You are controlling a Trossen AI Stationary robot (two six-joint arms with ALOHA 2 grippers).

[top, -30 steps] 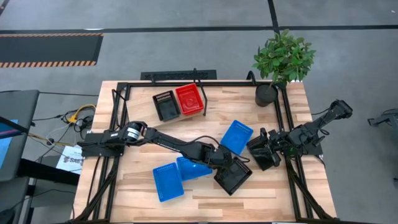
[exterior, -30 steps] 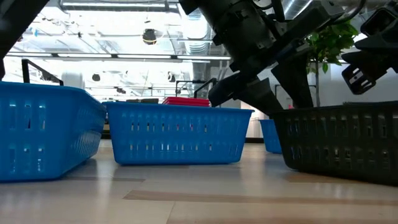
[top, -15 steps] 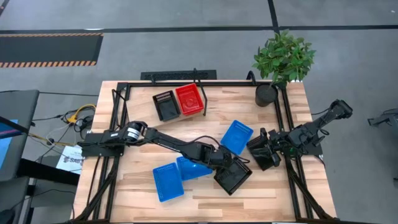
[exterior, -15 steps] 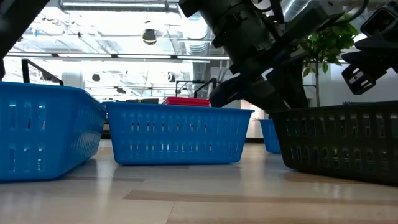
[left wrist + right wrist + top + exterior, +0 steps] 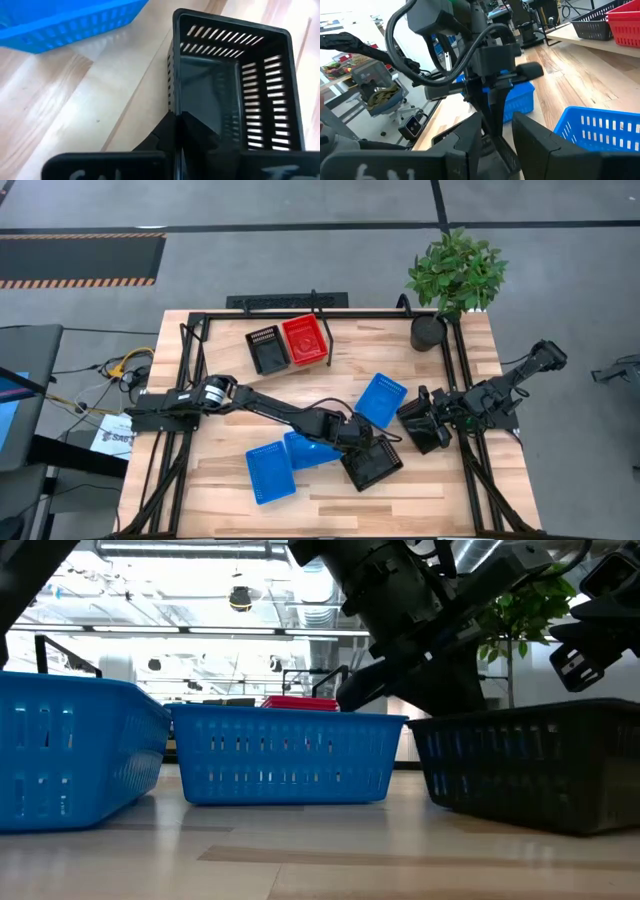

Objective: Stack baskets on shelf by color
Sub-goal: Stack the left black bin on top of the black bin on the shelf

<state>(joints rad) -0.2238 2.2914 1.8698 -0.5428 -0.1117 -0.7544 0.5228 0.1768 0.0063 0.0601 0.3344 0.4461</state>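
A black basket (image 5: pixel 372 465) stands near the table's middle front, and my left gripper (image 5: pixel 356 444) is shut on it at the middle of its far long wall. Three blue baskets lie around it: one (image 5: pixel 382 400) beyond it, two (image 5: pixel 310 450) (image 5: pixel 270 474) to its left. A red basket (image 5: pixel 305 340) and another black basket (image 5: pixel 267 348) stand side by side on the shelf (image 5: pixel 580 42) at the far side. My right gripper (image 5: pixel 418 426) waits open at the table's right, pointing toward the left arm. My left gripper holds the black basket by the rim of its far long wall, near the middle. The wall stands between the two fingers, one inside the basket and one outside. The fingers slant down from the table's left. The basket stays upright, low at the tabletop.
A potted plant (image 5: pixel 452 280) stands at the far right corner. Black frame rails (image 5: pixel 462 395) run along the table's left and right sides. Bare wood lies along the front edge (image 5: pixel 400 505) and at the far middle (image 5: pixel 370 350).
My left gripper has shut on the black basket's wall. The basket has slid a little toward the table's left and turned slightly about the held wall. The right arm has kept still.
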